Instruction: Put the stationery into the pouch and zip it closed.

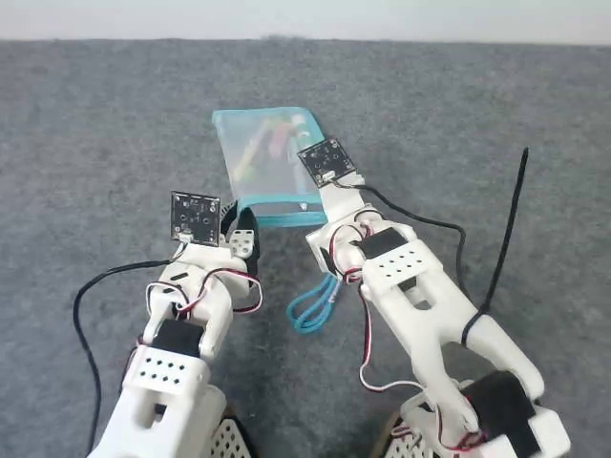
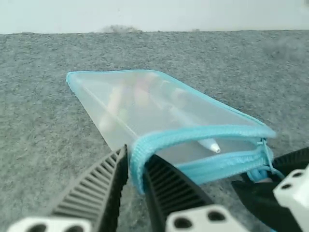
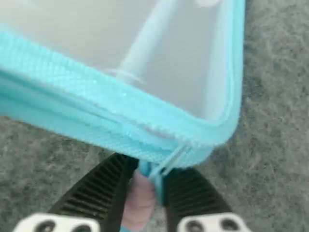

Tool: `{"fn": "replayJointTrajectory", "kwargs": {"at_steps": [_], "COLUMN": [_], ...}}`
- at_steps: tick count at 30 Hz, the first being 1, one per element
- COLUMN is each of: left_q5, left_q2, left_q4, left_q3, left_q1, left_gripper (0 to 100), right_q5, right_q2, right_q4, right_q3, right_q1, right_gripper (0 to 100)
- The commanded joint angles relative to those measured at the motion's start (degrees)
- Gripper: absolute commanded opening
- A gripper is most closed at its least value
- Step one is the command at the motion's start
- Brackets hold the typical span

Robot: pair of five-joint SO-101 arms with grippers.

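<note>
The translucent pouch [image 1: 269,157] with teal trim has its far end on the grey carpet and its near edge held up, with coloured stationery [image 1: 263,143] inside it. In the left wrist view its zipper edges [image 2: 193,137] stand apart and a white pen tip [image 2: 210,145] shows between them. My left gripper [image 2: 135,164] is shut on the pouch's near-left corner [image 2: 137,154], seen from above at the left gripper [image 1: 243,227]. My right gripper [image 3: 147,171] is shut on the zipper pull [image 3: 159,166] at the opposite corner, the same right gripper [image 1: 323,202] over the teal edge.
A light-blue looped cord [image 1: 313,303] lies on the carpet between the two arms. Black cables [image 1: 496,258] trail beside the right arm and another [image 1: 95,286] by the left. Open carpet surrounds the pouch on its far side.
</note>
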Motion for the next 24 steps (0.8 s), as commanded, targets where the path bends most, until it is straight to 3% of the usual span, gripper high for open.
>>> {"fn": "replayJointTrajectory", "kwargs": {"at_steps": [1,10,16,24], "left_q5": [-0.4,-0.4,-0.8,-4.0], "left_q2": [0.2,0.2,0.2,0.1], "left_q4": [-0.2,2.5,3.5,6.2], "left_q3": [-1.8,-2.2,-2.9,-3.6], "left_q1": [0.6,1.1,1.2,6.0], "left_gripper": [1,1,1,1], "right_q5": [1.1,8.8,13.9,14.1], "right_q2": [-5.2,-17.2,-12.3,1.5], "right_q4": [4.0,24.3,28.2,32.9], "right_q3": [-2.8,-15.3,-22.4,-31.1], "right_q1": [0.7,-3.2,-8.1,-8.7], "right_gripper": [0.5,0.6,0.6,0.6]}}
